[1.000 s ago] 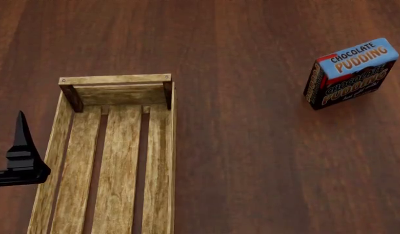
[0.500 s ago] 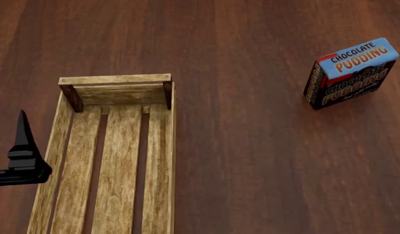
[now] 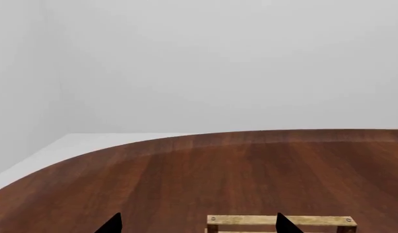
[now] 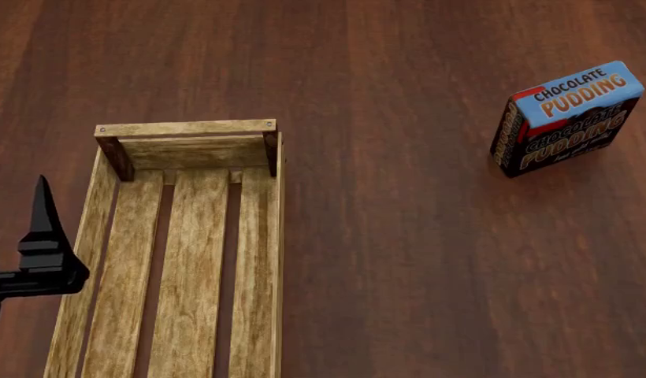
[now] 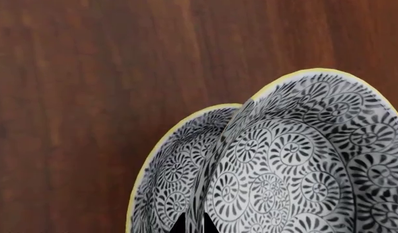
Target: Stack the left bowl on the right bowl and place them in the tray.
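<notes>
Two patterned bowls [image 5: 270, 165] fill the right wrist view, nested crookedly over dark wood, with the right gripper [image 5: 193, 224] fingertips nearly together at the rim, so it looks clamped on the upper one. Head view misses the bowls entirely: just the tray [image 4: 176, 252] on the brown table [image 4: 407, 236], left gripper [image 3: 195, 224] spread wide and empty beside it, pudding box [image 4: 567, 118] further back. Left wrist adds a plain white wall [image 3: 218, 63].

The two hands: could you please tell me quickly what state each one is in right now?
Left hand: open, empty, fingertips spread beside the tray.
Right hand: closed on the rim of the upper patterned bowl.
</notes>
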